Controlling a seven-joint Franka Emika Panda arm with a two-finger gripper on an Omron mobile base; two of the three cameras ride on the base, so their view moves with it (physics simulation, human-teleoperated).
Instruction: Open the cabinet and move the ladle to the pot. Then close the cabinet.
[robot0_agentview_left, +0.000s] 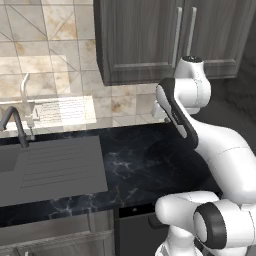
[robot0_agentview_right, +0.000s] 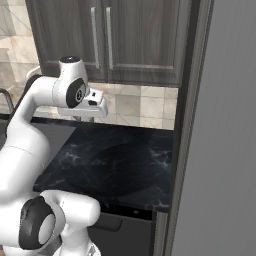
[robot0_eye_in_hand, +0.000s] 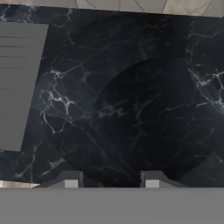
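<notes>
a black marbled counter (robot0_agentview_left: 145, 160) runs under a tiled wall, with a grey sink drainboard (robot0_agentview_left: 50, 170) and dark faucet (robot0_agentview_left: 15, 125) toward 9 o'clock in the left base view. the cabinet (robot0_agentview_left: 145, 40) hangs at 12 o'clock, both doors shut, its 2 long silver handles (robot0_agentview_left: 184, 35) side by side at the centre seam; the ladle is presumably behind those doors, so it cannot be seen, and no pot is visible. the gripper (robot0_eye_in_hand: 108, 180) points down at bare counter, its 2 fingertips (robot0_eye_in_hand: 71, 180) apart with nothing between them. the arm is folded high, wrist just below the cabinet's lower edge, likely so the hand can rise to the handles. opening has not begun.
</notes>
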